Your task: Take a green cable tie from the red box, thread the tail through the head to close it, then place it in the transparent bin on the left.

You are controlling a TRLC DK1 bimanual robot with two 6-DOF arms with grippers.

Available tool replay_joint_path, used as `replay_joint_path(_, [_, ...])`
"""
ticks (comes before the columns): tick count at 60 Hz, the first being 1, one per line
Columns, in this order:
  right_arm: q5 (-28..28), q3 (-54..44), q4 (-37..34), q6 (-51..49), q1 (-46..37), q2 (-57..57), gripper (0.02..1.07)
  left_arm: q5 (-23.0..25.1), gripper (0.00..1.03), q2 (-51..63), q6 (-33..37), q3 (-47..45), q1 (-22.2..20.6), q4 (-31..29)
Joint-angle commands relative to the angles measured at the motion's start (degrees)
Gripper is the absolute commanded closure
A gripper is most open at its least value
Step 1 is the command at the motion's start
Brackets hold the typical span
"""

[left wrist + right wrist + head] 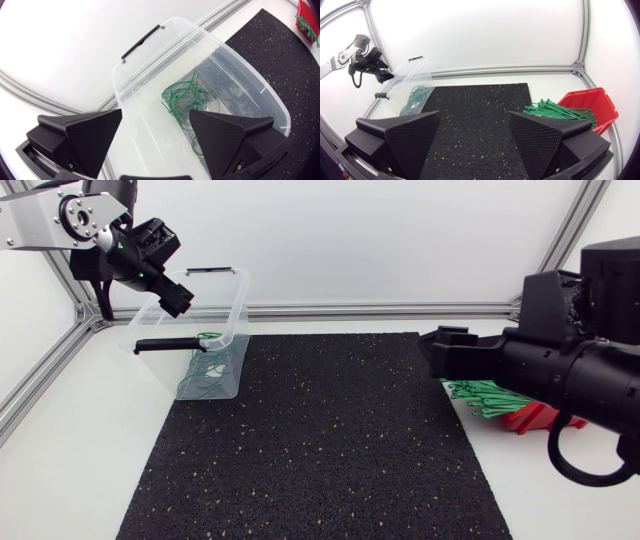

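- Left jaws: spread wide, with nothing between the fingers. The left arm holds them above the far left corner of the transparent bin.
- Closed green cable ties: a tangle of loops lying on the bin floor, under and ahead of the left jaws. They are well apart from both fingers and touch neither.
- Right jaws: spread wide, also with nothing between them. The right arm holds them over the right edge of the black speckled mat.
- Red box: stands on the bench beside the mat's right edge, ahead of and to one side of the right jaws.
- Loose green cable ties: a straight bundle that fans out over the red box's rim toward the mat, apart from the right jaws.
- Bin position: upright on the bench at the mat's far left corner. It has a black handle on its near end.
- Bench: a white surface, with the mat covering its middle.
- An aluminium rail runs along the far edge of the bench.
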Motion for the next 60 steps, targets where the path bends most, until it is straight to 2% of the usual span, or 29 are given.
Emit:
replay_joint_path(1, [1.8,-2.9,1.8,-3.3,-1.3,-2.3,0.1,0.7,0.03,-4.8,-2.3,-3.6,0.8,1.0])
replay_joint_path(6, [2.0,-4.0,2.0,-4.7,-3.1,-4.3,0.1,2.1,0.03,-9.1,-3.6,-8.3,0.8,4.8])
replay_joint_path(12, [2.1,-5.5,2.4,-6.5,-5.6,-7.4,0.1,2.8,0.03,-13.6,-4.7,-13.4,0.6,6.6])
replay_joint_path(24, [2.6,-8.8,2.7,-10.1,-9.5,-13.7,0.1,4.3,0.03,-21.0,-7.4,-20.6,0.3,7.1])
replay_joint_path(42, [3.0,-14.2,5.1,-14.6,-13.9,-21.9,0.1,5.8,0.03,-35.3,-9.7,-33.5,0.4,12.0])
replay_joint_path(60, [-3.1,-23.3,10.0,-16.8,-20.5,-30.0,0.1,7.7,0.03,-45.7,-11.0,-45.5,2.7,15.7])
